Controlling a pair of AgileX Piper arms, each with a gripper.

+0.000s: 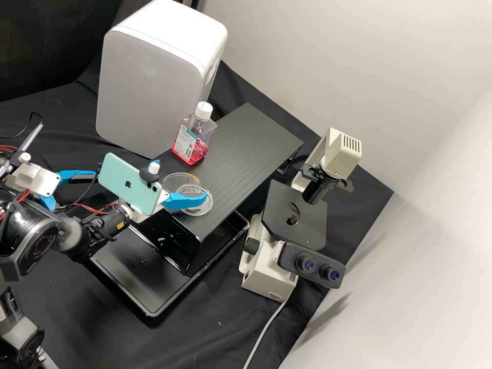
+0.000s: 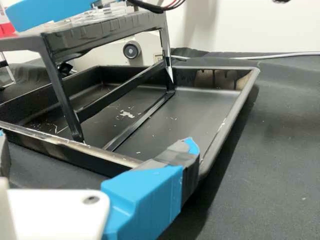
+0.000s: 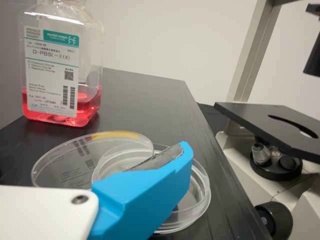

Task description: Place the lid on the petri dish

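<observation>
Two clear round petri pieces lie overlapping at the near end of the raised black platform [image 1: 246,148]. The one nearer the flask, the lid, carries a yellow mark and print. The other, the petri dish, rests partly under it. My right gripper [image 1: 177,189] stands open there, with one blue finger [image 3: 150,190] lying across the petri dish and nothing clamped. My left gripper [image 1: 69,189] hangs open and empty, low at the bench's left. Its finger [image 2: 150,200] is by the tray's edge.
A flask of pink liquid [image 1: 192,136] [image 3: 60,75] stands just behind the dishes on the platform. A white box-shaped device [image 1: 154,72] is behind that. A microscope [image 1: 302,225] stands at the right. A black tray [image 2: 200,110] lies under the platform.
</observation>
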